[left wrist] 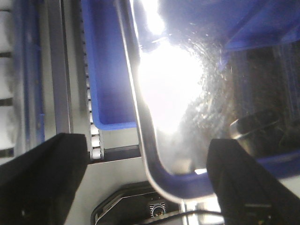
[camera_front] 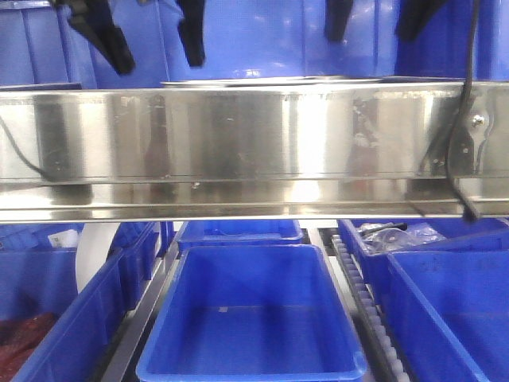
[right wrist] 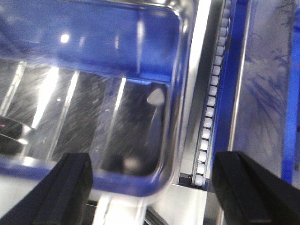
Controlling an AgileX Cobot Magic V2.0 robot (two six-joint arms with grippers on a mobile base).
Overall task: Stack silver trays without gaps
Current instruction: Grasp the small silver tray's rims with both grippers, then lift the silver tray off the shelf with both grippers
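The shallow rectangular silver steel trays [camera_front: 310,79] show in the front view only as a thin edge above the wide shiny steel shelf rail [camera_front: 238,143], which hides how many are stacked. The left gripper [left wrist: 145,154] has its black fingers spread wide astride a glare-washed tray corner. The right gripper [right wrist: 152,173], equally parted, straddles a rounded corner beside a white roller track [right wrist: 208,117]. Whether either touches the metal is unclear.
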